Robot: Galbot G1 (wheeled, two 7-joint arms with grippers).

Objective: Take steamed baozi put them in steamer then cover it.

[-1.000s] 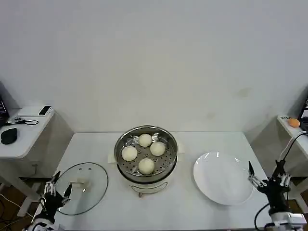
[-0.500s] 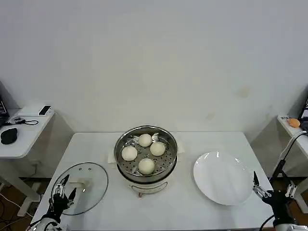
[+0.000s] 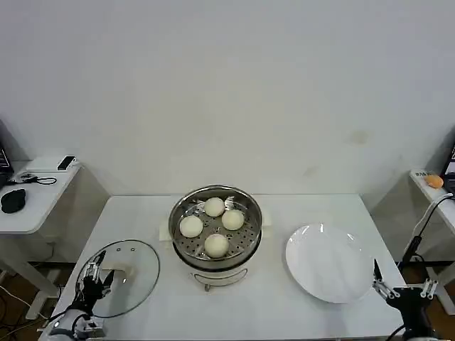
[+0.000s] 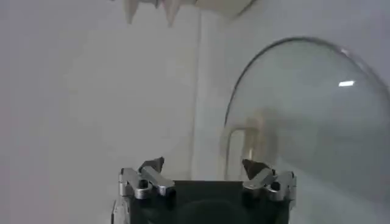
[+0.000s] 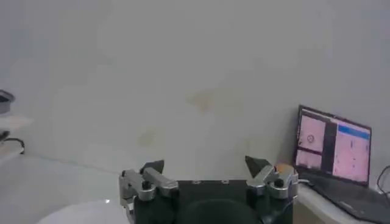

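Four steamed baozi (image 3: 213, 226) sit in steamer (image 3: 215, 229) — you're on covering: left gripper (image 3: 94, 273), fingers spread, must clamp cover (image 3: 122, 275) handle; right gripper (image 3: 402, 286) open, idle.

Overhead head view, low wrist views

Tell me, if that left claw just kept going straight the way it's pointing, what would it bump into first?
Probably the cover: the open left gripper points at its near rim and handle, though depth is hard to judge.
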